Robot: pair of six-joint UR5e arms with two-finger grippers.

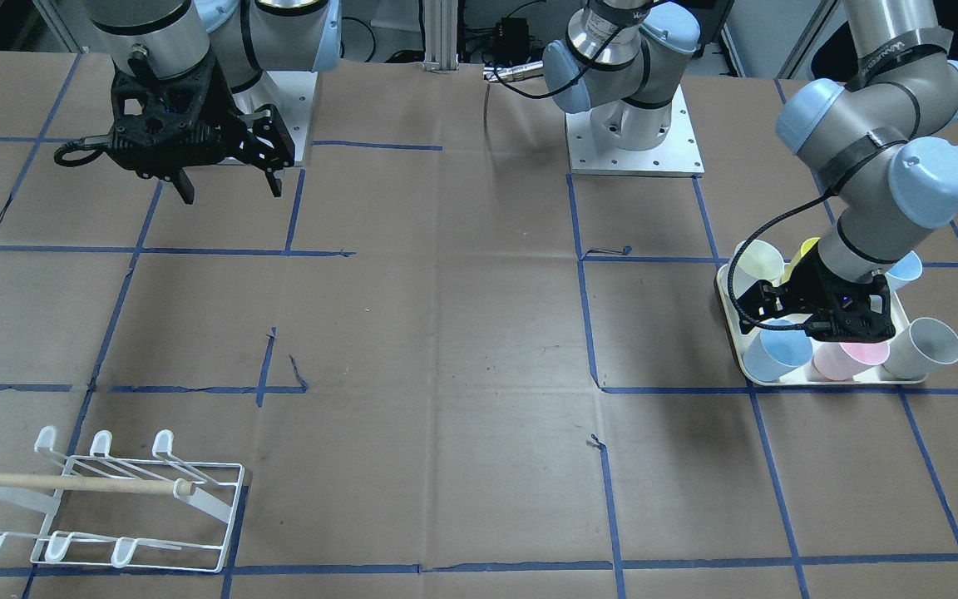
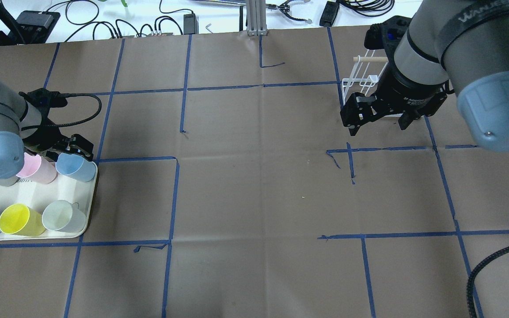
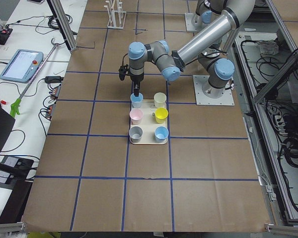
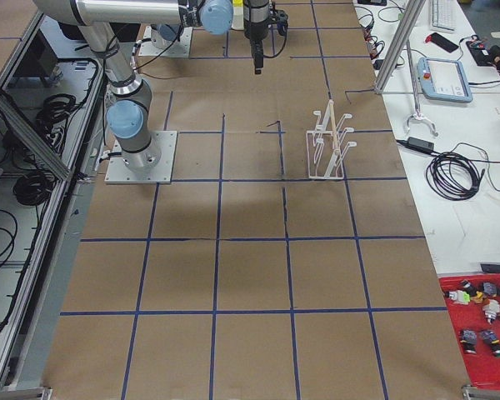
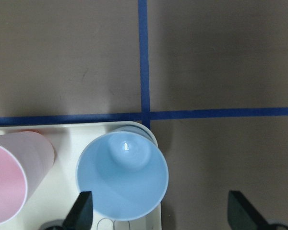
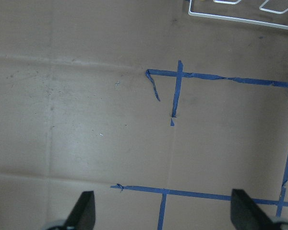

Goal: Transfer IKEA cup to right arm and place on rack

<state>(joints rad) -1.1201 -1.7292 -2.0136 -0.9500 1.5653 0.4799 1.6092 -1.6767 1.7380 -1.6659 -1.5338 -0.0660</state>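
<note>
Left wrist-mounted view: we see the left tool spread wide over the blue cup, lower centre, on the tray; in the front view, right tool also wide and rack sits lower left.

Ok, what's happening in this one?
The left end effector hangs open over a light blue cup at a corner of the cream tray, which holds six cups; nothing is gripped yet. The right end effector sits open and empty above the table near its base. The white rack has no cup on it.
</note>
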